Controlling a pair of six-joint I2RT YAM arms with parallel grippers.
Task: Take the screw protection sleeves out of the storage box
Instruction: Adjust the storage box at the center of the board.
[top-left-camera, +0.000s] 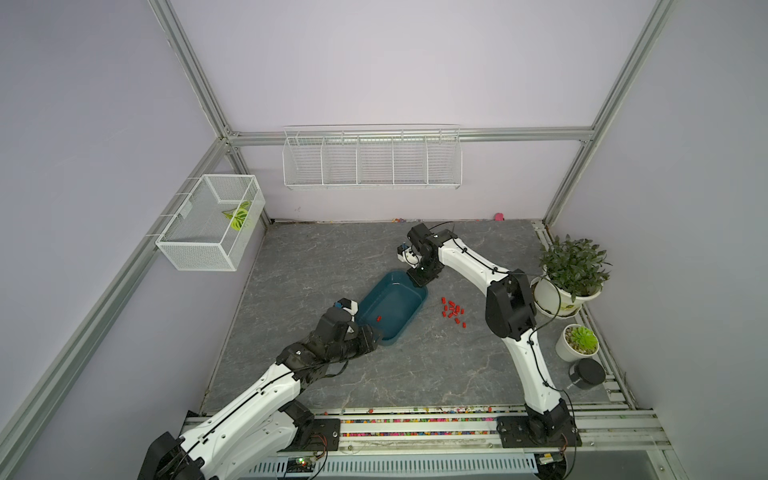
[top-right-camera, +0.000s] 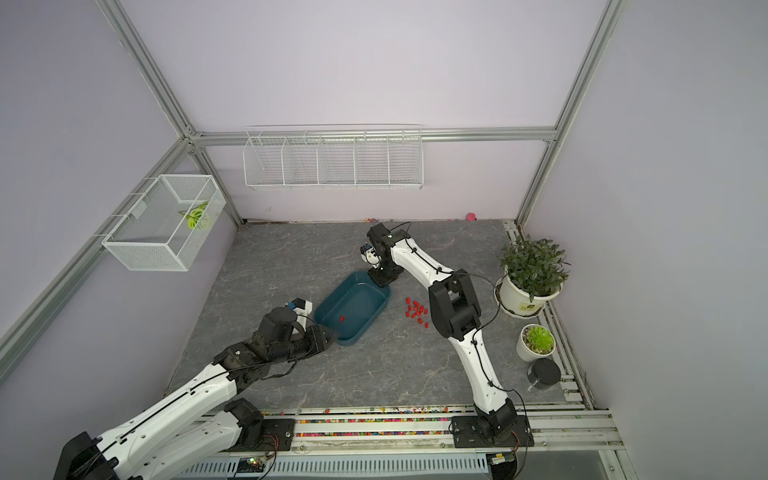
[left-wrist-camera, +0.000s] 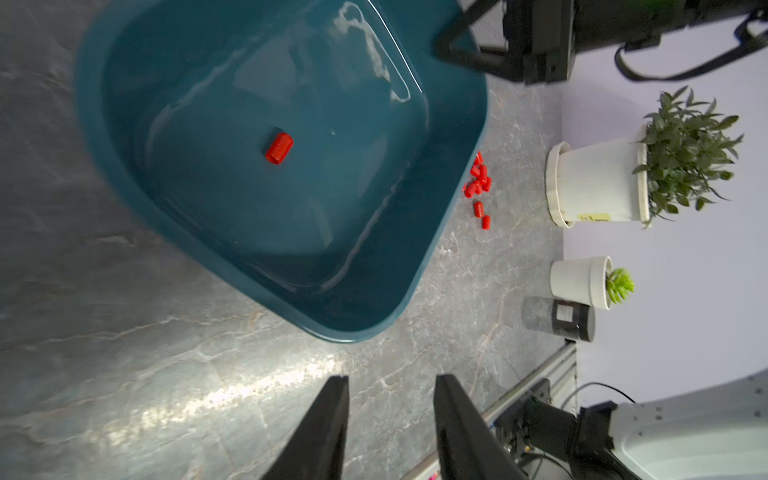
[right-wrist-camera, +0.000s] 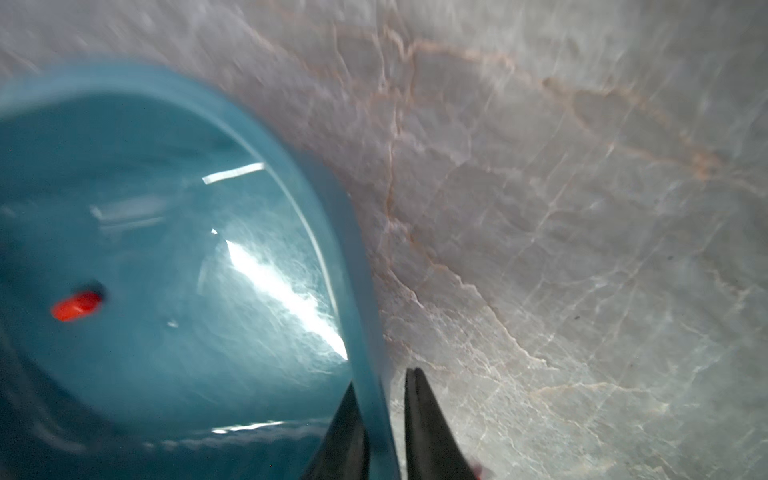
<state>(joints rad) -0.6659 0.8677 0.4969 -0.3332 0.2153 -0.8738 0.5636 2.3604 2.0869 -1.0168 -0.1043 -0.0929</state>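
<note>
The right pincer (right-wrist-camera: 381, 377) stands astride the rim of the storage box (right-wrist-camera: 166, 208), at the corner nearest the back edge of the tabletop (top-left-camera: 311, 257). One finger is inside the wall and the other outside, drawn in narrow with the rim between them. A thin strip of tabletop shows beside the outer finger and the view is blurred, so I cannot tell whether it truly pinches the wall.

The left pincer (left-wrist-camera: 391, 377) hangs at the box's opposite end, toward the front edge. Its fingers are a clear gap apart with only bare tabletop between them, and it holds nothing.

The box sits askew near the middle of the tabletop. One screw protection sleeve (left-wrist-camera: 279, 148) lies on its side on the box floor, toward the left pincer's end. The other screw protection sleeves (top-left-camera: 453, 311) lie loosely clustered on the tabletop, just beside the box's long side that faces the right edge. A leafy potted plant (top-left-camera: 571, 274), a small succulent pot (top-left-camera: 577, 343) and a black jar (top-left-camera: 587, 373) stand along that edge.
</note>
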